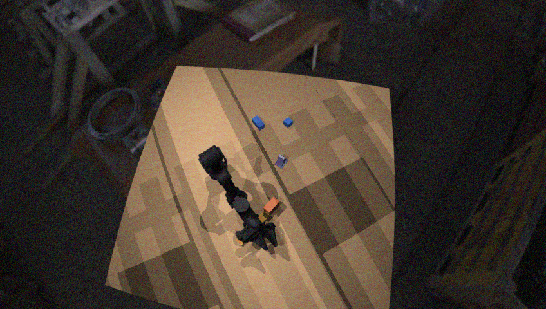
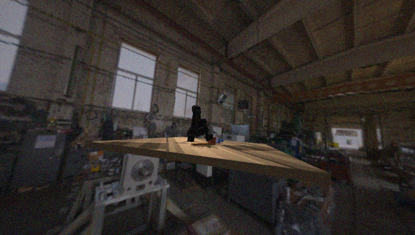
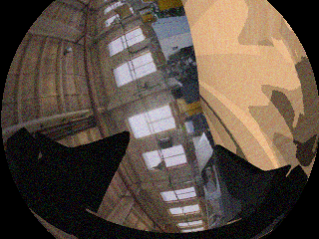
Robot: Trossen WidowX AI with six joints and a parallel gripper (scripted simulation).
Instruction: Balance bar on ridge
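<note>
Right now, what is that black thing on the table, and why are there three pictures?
The black thing is a robot arm standing on a wooden table. One picture looks down from above, one looks across the room from the side, and the round one comes from a camera on the arm's wrist. The arm's pincer, the gripper, is open and holds nothing. Beside it lies an orange block. Farther off sit two blue blocks and a small purple piece.
</note>
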